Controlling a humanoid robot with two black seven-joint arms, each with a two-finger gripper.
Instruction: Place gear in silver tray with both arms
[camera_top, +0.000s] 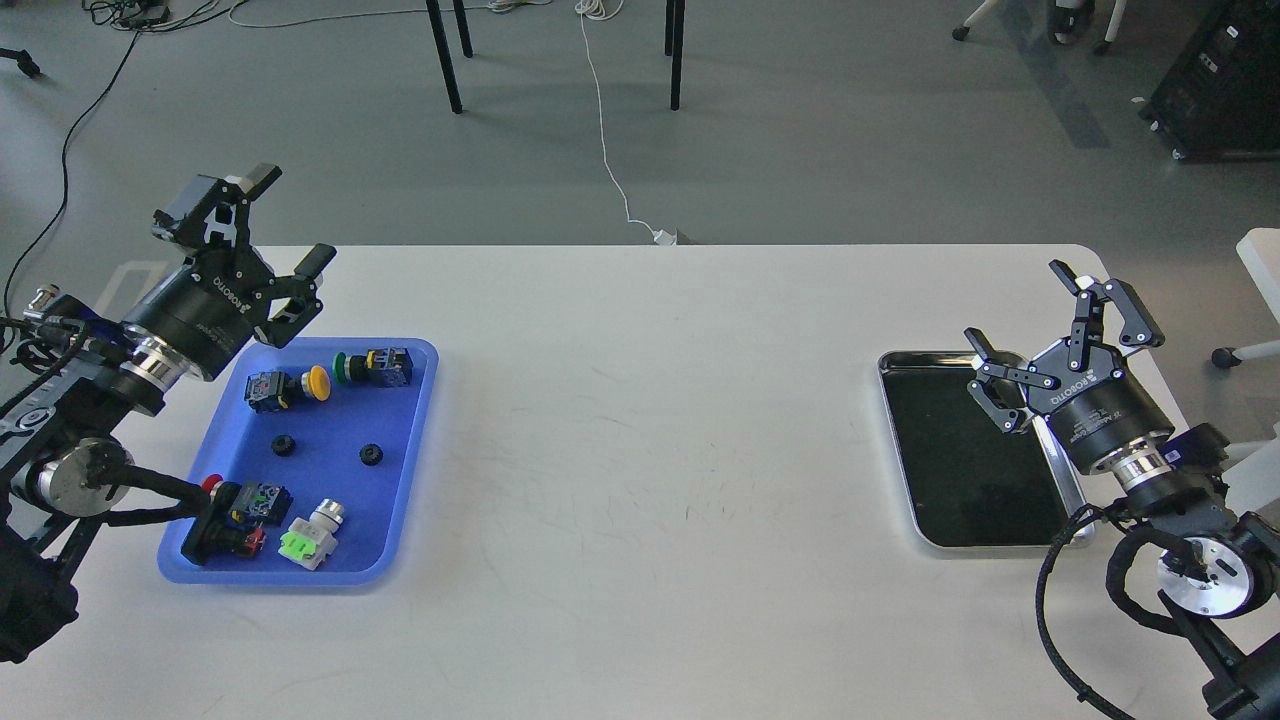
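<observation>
left hand (268, 225) spread, above blue tray (410, 440) corner | push buttons and switches (283, 445) below it | right hand (1020, 315) spread over silver tray (905, 470)

On the table (640, 420), the parts tray (410, 440) lies far left, the silver tray (905, 480) far right, well apart.

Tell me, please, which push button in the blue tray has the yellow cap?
The push button at the blue tray's far left corner; the others show green, red or silver.
</observation>
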